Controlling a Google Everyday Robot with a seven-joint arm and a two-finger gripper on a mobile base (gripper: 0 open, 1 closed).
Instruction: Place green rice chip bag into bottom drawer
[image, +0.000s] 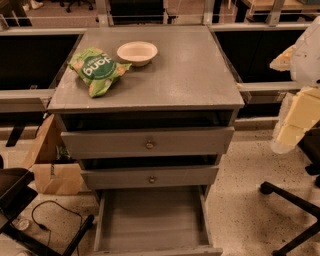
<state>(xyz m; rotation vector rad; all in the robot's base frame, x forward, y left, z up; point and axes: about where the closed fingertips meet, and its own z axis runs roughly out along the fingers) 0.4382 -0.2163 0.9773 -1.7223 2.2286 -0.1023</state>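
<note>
1. The green rice chip bag (97, 70) lies on the cabinet top (190, 75), at its left rear and close to the left edge. I judge that a glancing contact could push it off that side, towards the cardboard box (56, 172) below.
2. The white bowl (137, 52) sits just beside the bag, on its right. A wide approach might knock it or drag it along.
3. The bottom drawer (150, 220) stands pulled out, under two upper drawers that are nearly shut. If I let go too far back, the bag could catch on their fronts, and too far forward it would land on the floor.
4. The gripper (297, 117) hangs at the right edge, well apart from the bag and not holding it. It is open. The crinkly bag may slip from a shallow pinch.
</note>
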